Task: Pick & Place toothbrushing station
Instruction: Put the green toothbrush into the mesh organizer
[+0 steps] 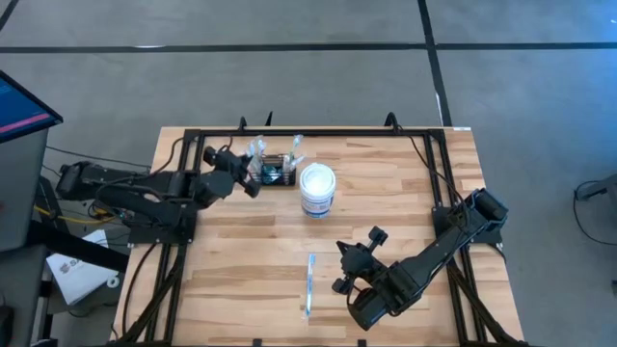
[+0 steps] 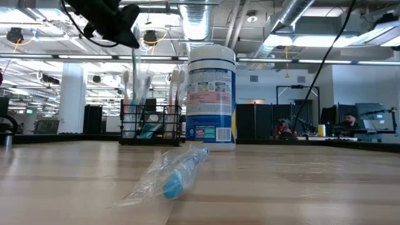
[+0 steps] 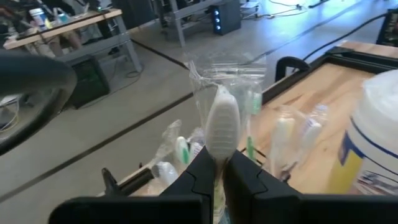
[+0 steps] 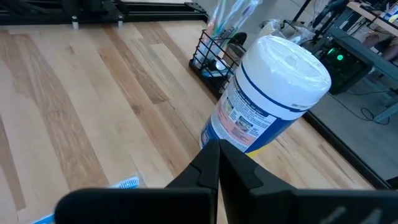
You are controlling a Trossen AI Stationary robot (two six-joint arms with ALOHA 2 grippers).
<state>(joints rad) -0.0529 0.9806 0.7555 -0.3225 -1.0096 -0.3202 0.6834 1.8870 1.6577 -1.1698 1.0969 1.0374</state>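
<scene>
The toothbrushing station, a low black wire-mesh rack (image 1: pixel 279 173) (image 2: pixel 152 125) (image 4: pixel 214 53), stands on the table's far half with several wrapped toothbrushes upright in it. A white lidded tub (image 1: pixel 317 189) (image 2: pixel 211 94) stands right beside it. My left gripper (image 1: pixel 253 179) (image 3: pixel 221 169) hovers at the rack's left end, shut on a clear-wrapped toothbrush (image 3: pixel 222 121). Another wrapped toothbrush (image 1: pixel 309 283) (image 2: pixel 174 176) lies flat on the near half of the table. Close to the right of that brush my right gripper (image 1: pixel 345 254) (image 4: pixel 217 152) is shut and empty, pointing at the tub. My left gripper pinches the wrapped toothbrush between its two fingers (image 3: pixel 202 171), just below the white head (image 3: pixel 220 155), through the clear wrapper. The head and the wrapper's loose end stand out past the fingertips. The brush is lifted clear of the table, above the rack's left end.
A black frame (image 1: pixel 289 132) runs along the table's far edge and down both sides. The tub stands between the rack and my right arm. Bare wood (image 1: pixel 231 260) spreads over the near left of the table.
</scene>
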